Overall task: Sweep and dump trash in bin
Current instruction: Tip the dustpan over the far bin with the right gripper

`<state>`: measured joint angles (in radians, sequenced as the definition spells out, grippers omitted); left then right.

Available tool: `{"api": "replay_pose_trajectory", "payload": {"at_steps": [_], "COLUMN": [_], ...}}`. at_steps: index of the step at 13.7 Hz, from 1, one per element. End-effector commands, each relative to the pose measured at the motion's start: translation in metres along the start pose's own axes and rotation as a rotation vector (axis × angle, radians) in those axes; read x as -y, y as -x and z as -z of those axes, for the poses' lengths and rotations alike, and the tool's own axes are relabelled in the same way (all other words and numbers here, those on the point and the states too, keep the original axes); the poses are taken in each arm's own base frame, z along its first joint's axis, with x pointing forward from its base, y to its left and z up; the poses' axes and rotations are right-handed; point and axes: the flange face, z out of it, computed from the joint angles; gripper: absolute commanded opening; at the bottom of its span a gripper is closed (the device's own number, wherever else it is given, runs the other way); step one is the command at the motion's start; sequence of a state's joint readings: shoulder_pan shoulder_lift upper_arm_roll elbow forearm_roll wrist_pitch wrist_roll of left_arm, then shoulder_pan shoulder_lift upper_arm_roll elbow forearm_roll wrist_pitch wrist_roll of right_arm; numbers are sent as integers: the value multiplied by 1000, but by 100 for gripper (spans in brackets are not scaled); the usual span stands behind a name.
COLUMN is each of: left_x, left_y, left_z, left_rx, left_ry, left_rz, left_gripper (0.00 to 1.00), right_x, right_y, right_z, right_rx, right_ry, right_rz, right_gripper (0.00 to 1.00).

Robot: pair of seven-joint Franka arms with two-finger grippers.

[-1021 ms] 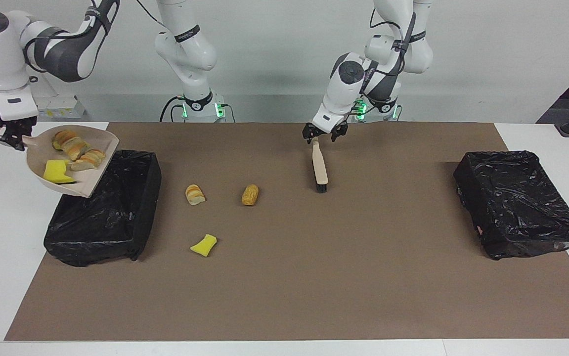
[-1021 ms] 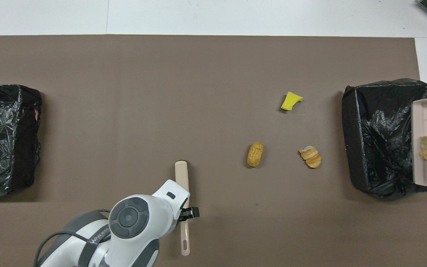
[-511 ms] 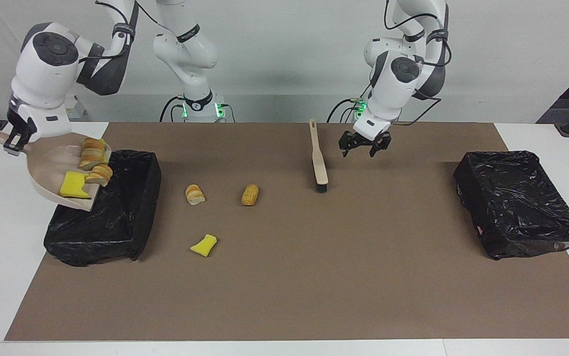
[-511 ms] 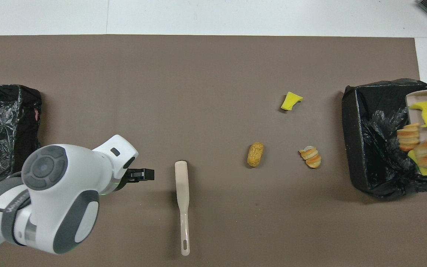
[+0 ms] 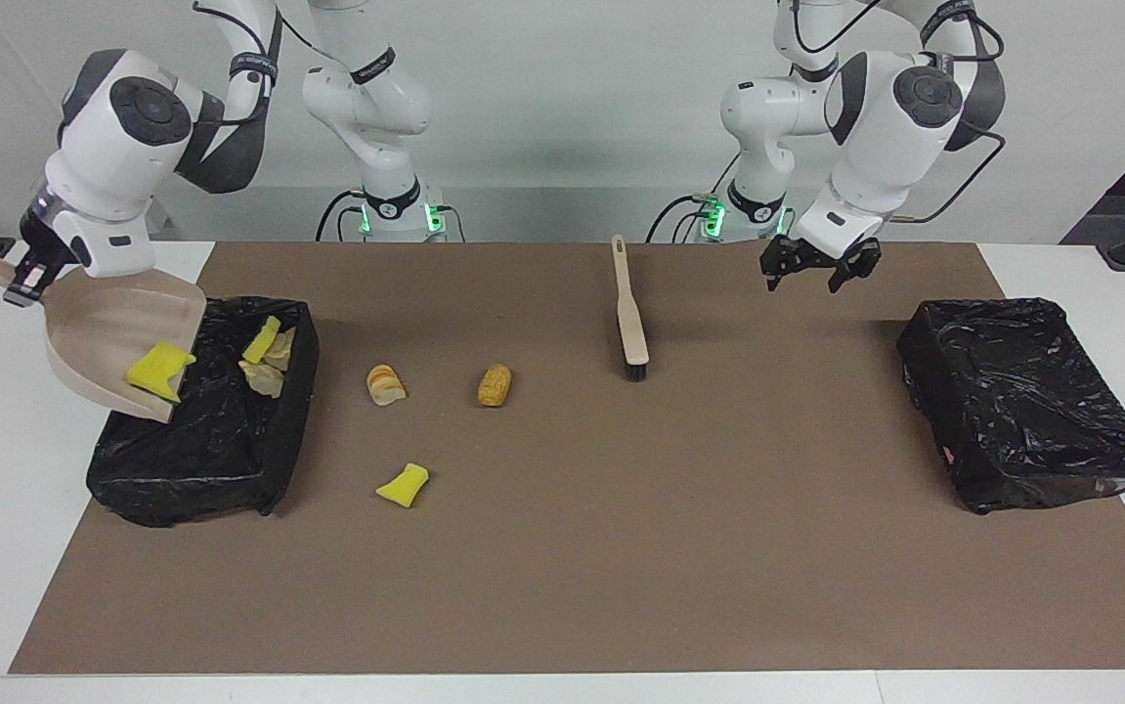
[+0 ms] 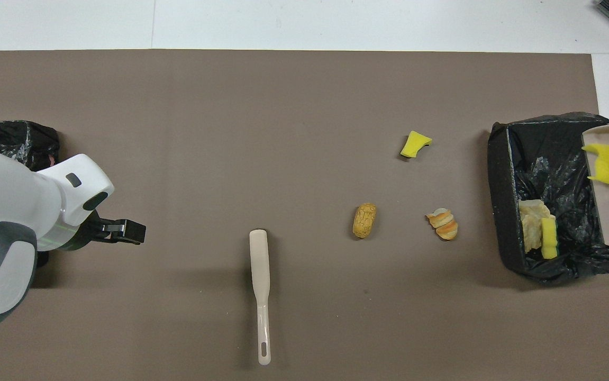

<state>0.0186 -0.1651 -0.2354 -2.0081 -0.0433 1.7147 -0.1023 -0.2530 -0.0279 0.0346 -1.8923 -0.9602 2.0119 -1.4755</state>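
Note:
My right gripper (image 5: pixel 22 281) is shut on the handle of the beige dustpan (image 5: pixel 103 337), which tilts steeply over the black-lined bin (image 5: pixel 200 469) at the right arm's end. One yellow foam chunk (image 5: pixel 159 370) clings to the pan's lip (image 6: pixel 607 163). Bread pieces and a yellow chunk (image 5: pixel 264 357) lie in that bin (image 6: pixel 537 230). On the mat lie more trash: a croissant (image 5: pixel 386 384), a corn cob (image 5: pixel 495 384) and a yellow foam scrap (image 5: pixel 404 485). My left gripper (image 5: pixel 806 279) hangs open and empty over the mat (image 6: pixel 129 232).
The brush (image 5: pixel 631 318) lies flat on the brown mat (image 5: pixel 621 548), its handle toward the robots (image 6: pixel 260 286). A second black-lined bin (image 5: pixel 1026 401) stands at the left arm's end. White table borders the mat.
The dustpan has tipped steeper and the bread pieces with one yellow chunk slid into the bin. My left gripper left the brush and swung toward the left arm's end.

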Motion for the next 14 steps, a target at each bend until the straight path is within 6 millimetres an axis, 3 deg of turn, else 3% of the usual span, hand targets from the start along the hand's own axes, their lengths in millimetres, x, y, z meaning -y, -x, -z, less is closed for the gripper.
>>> {"api": "replay_pose_trajectory", "payload": {"at_steps": [1,4,6,8,10,12,14], "left_x": [8,21,36,53,73,76,76], "left_y": [-17,-19,-13,-13,-14,-14,-13], "left_z": [27,59,95,117,121,127,125], "left_rx": [48,30,-15,-62,-69,-82,-87], "left_ry": [-59,-97,-72,-31,-27,-25,-23], "left_rz": [-12,3,30,60,98,106,103], "left_gripper": [100,100,100,100,100,100,100], "right_x": [2,4,-1,-1,-1,-1,13], "right_y": [-2,6,-2,-3,-3,-2,-8], "right_z": [10,15,28,35,36,36,30], "right_rx": [67,146,193,226,232,233,223], "right_ry": [14,28,39,39,40,37,37], "right_rz": [15,11,28,33,72,75,87], "right_gripper": [0,0,0,0,0,0,0]}}
